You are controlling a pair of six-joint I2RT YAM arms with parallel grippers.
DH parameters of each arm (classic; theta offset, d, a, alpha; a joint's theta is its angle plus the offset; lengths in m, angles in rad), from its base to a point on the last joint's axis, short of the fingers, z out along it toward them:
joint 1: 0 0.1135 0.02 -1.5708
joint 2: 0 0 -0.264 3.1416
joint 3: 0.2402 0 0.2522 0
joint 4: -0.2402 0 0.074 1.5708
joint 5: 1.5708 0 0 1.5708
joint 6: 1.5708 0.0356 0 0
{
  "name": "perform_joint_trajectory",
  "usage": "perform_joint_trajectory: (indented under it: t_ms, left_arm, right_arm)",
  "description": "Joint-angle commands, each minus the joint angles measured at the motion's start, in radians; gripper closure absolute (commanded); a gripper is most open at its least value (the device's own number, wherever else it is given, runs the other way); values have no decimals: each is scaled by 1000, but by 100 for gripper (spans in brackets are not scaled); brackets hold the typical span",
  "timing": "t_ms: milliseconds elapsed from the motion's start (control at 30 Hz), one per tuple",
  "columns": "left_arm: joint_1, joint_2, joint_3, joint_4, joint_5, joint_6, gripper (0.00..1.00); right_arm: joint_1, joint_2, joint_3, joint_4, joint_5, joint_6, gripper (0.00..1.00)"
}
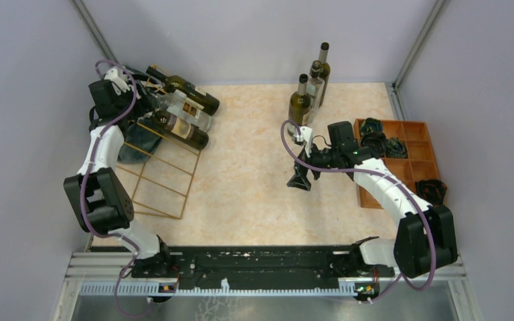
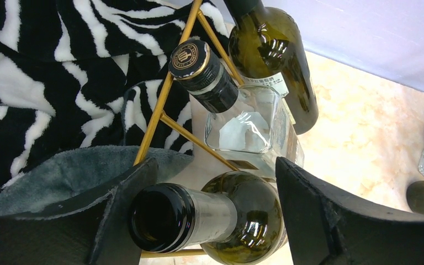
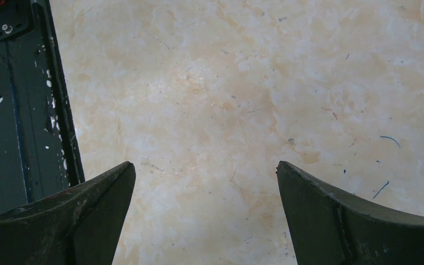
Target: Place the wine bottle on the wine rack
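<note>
The wine bottle (image 2: 243,218) lies on its side on the rack (image 2: 165,94), at the far left of the tabletop (image 1: 254,187). In the top view it is the nearest of three bottles lying side by side on the slanted gold wires, necks pointing toward the far left corner.

The left gripper (image 2: 215,165) sits at the neck end with its jaws apart. The bottle's open mouth and neck lie between the two fingers, close against the left finger (image 2: 121,215). Whether the rim touches that finger cannot be told. The right finger (image 2: 309,210) stands clear of the neck, its tip just beside the bottle's shoulder. Nothing is clamped.

Just beyond the wine bottle on the rack lies a clear bottle (image 2: 237,127) with a black cap, and past that a green bottle (image 2: 276,61). A zebra-striped cloth (image 2: 44,83) is bunched behind the wires, a grey patch of it under the left finger.

The right gripper (image 3: 205,165) hangs over bare tabletop near the middle — jaws wide apart, holding nothing, well apart from the rack. Behind it, at the far edge, more bottles (image 1: 300,100) stand upright. A wooden tray (image 1: 415,144) with dark things in its compartments lies to the right.
</note>
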Motion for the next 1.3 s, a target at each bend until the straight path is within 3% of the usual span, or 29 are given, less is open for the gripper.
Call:
perform_joint_trajectory:
  t_ms: [0, 1267]
  left_arm:
    - [2, -8, 30, 48, -23, 27, 16]
    - [2, -36, 10, 63, -160, 34, 6]
  right_arm:
    - [8, -23, 0, 22, -9, -22, 2]
    - [13, -30, 1, 17, 5, -31, 2]
